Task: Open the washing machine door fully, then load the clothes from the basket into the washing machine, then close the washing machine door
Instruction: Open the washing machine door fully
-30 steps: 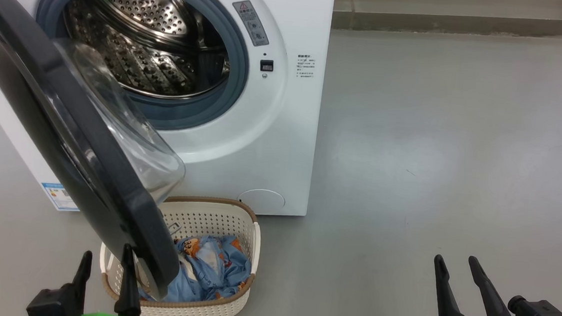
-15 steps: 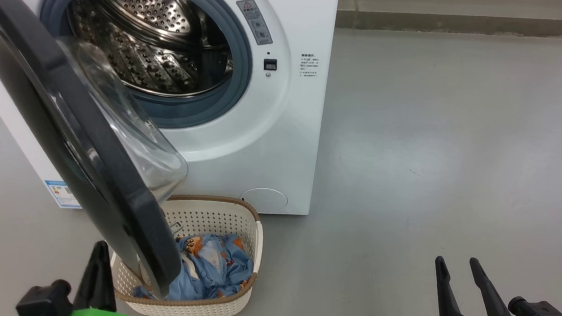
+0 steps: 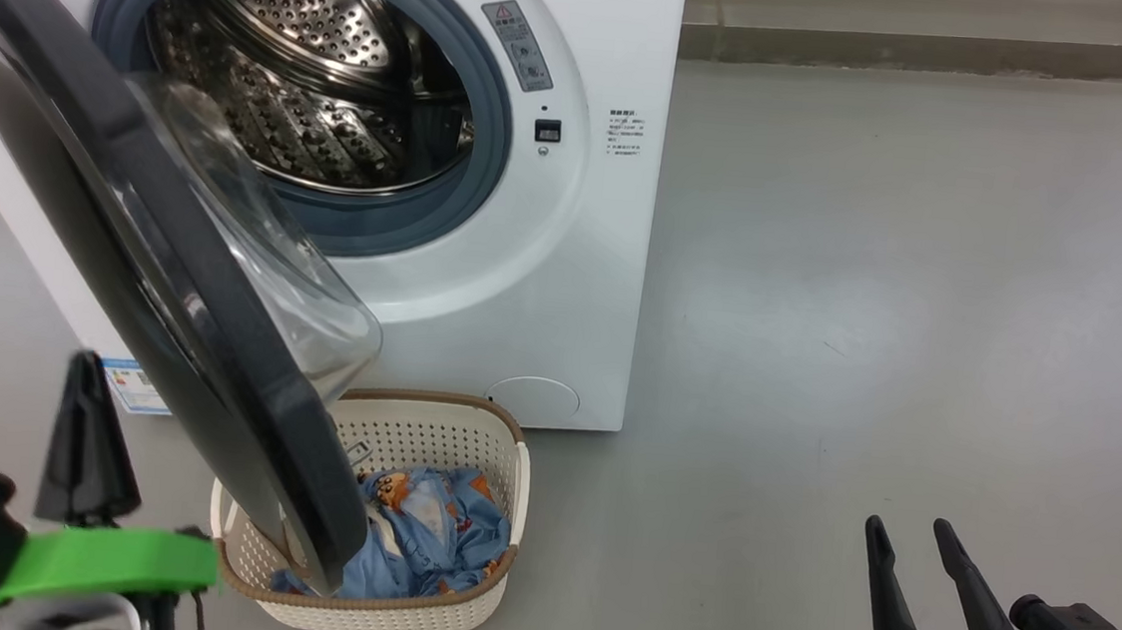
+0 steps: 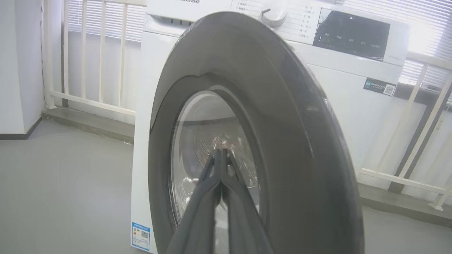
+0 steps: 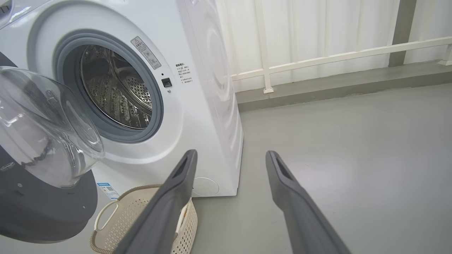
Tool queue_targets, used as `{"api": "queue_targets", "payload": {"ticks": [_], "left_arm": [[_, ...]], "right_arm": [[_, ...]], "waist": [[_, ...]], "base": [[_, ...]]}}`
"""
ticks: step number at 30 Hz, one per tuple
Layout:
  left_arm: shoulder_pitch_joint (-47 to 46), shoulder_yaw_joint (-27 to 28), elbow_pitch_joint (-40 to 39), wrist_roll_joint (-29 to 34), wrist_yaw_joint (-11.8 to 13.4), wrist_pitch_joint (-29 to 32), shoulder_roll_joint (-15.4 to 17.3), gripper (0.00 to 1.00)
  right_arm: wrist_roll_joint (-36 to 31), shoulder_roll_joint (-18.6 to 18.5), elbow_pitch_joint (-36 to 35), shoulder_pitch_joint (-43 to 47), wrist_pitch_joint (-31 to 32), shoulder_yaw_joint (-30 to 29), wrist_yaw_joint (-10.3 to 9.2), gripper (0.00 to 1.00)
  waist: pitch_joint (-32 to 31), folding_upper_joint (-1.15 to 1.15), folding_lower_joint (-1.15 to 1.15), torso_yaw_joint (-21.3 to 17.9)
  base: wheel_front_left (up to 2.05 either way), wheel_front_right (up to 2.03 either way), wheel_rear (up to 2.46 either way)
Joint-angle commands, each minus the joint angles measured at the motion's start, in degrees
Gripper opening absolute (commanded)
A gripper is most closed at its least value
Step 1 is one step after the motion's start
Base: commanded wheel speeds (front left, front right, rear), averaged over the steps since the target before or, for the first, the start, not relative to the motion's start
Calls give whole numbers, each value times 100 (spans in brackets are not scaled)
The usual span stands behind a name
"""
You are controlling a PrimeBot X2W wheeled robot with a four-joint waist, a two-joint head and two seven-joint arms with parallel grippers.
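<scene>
Grey floor [image 3: 874, 280], white railing [image 5: 353, 56]

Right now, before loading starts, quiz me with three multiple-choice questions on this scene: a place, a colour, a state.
1. Where is the basket? A) on the floor before the washing machine, under its open door; B) inside the drum; C) on top of the machine.
2. What colour are the clothes? A) red; B) light blue with orange-brown prints; C) black.
3. How is the left hand? A) wide open; B) shut, empty; C) gripping the basket.
Answers: 1 A, it sits on the floor below the door's edge; 2 B, blue fabric with orange figures; 3 B, fingers pressed together, nothing between.
</scene>
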Motion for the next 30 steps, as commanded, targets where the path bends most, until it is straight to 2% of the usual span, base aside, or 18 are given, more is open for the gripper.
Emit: {"api": "queue_targets", "payload": {"ticks": [1, 6, 13, 22, 30], "left_arm": [[-349, 243, -274, 80, -35, -36, 70, 0], [-586, 272, -615, 248, -114, -36, 70, 0], [-799, -1, -1148, 470, -234, -36, 70, 0], [-827, -669, -1084, 460, -476, -36, 70, 0], [-820, -1345, -627, 355, -685, -10, 70, 0]], "right_arm": [[-35, -20, -113, -212, -63, 170, 9, 100], [-14, -20, -65, -221, -86, 207, 9, 100], [16, -20, -9, -247, -123, 283, 9, 100], [22, -20, 50, -259, -149, 247, 9, 100], [98, -20, 116, -273, -165, 236, 9, 100]], "waist": [[-4, 0, 0, 3], [-6, 0, 0, -7], [24, 0, 0, -61], [15, 0, 0, -112], [14, 0, 0, -131]], "base": [[0, 0, 0], [0, 0, 0], [0, 0, 0], [0, 0, 0], [0, 0, 0]]}}
